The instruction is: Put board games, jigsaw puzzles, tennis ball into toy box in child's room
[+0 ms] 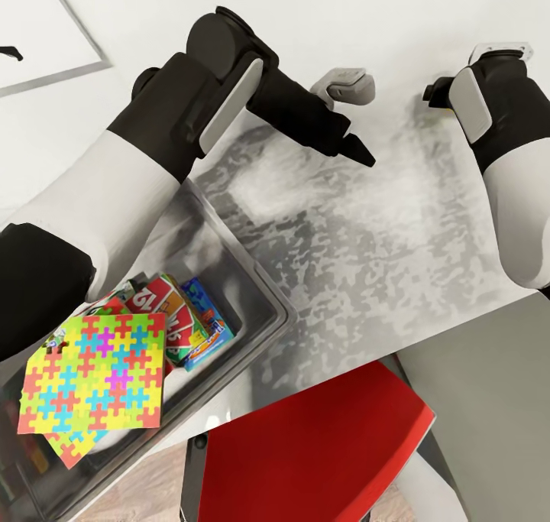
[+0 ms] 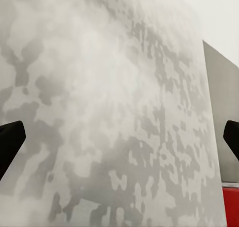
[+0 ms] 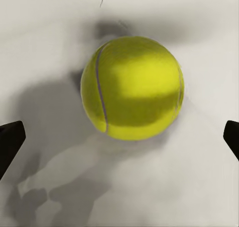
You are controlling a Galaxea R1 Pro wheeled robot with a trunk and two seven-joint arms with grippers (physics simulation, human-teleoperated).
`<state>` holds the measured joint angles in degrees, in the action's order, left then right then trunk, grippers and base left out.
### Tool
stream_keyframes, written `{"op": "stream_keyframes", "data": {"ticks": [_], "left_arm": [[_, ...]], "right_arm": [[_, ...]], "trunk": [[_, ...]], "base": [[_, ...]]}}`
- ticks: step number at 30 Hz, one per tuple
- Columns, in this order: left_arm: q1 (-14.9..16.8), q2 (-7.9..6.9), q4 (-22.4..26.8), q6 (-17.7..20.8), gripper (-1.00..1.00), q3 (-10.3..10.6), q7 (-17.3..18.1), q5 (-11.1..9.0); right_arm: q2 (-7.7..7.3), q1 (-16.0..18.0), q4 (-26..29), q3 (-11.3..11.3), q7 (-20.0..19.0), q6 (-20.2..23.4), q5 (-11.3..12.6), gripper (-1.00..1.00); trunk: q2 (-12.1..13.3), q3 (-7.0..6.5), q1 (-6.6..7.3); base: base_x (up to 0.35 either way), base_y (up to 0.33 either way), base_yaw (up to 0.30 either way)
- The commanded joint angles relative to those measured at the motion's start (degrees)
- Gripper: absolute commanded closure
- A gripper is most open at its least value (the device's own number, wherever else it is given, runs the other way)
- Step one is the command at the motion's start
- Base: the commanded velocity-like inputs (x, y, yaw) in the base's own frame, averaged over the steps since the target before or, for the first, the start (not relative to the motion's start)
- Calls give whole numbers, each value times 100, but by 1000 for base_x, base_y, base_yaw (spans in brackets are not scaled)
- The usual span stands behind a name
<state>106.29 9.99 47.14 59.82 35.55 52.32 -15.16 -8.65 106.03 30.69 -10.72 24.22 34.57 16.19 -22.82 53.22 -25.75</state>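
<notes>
Mottled pale grey covered the table, which ran from the white wall down to a red chair tucked at its near edge. At the table's left end stood the toy box, a grey bin holding the board games on edge, with two jigsaw puzzles lying flat across its near part, one over the other. The left hand hung above bare tabletop past the toy box, its two dark fingertips spread wide with nothing between them. The right hand hung over the far right part of the table, fingertips likewise spread wide, and the tennis ball rested on the table just ahead of them, untouched.
</notes>
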Motion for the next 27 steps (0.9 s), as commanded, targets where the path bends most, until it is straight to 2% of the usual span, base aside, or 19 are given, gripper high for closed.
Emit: {"op": "stream_keyframes", "data": {"ticks": [1,13,22,27], "left_arm": [[6,1,-3,18,-100,4,22,6],[6,1,1,18,-100,14,22,5],[6,1,5,18,-100,29,21,6],[6,1,5,18,-100,30,21,5]], "right_arm": [[-8,5,4,-47,48,24,60,-100],[-5,13,5,-44,48,-74,60,-100],[-5,24,15,-43,52,-82,60,-100],[-2,193,10,-44,56,-82,59,-100]], "trunk": [[-9,14,-3],[-9,99,-3],[-9,112,-3],[-9,112,-3]], "base": [[0,0,0],[0,0,0],[0,0,0],[0,0,0]]}}
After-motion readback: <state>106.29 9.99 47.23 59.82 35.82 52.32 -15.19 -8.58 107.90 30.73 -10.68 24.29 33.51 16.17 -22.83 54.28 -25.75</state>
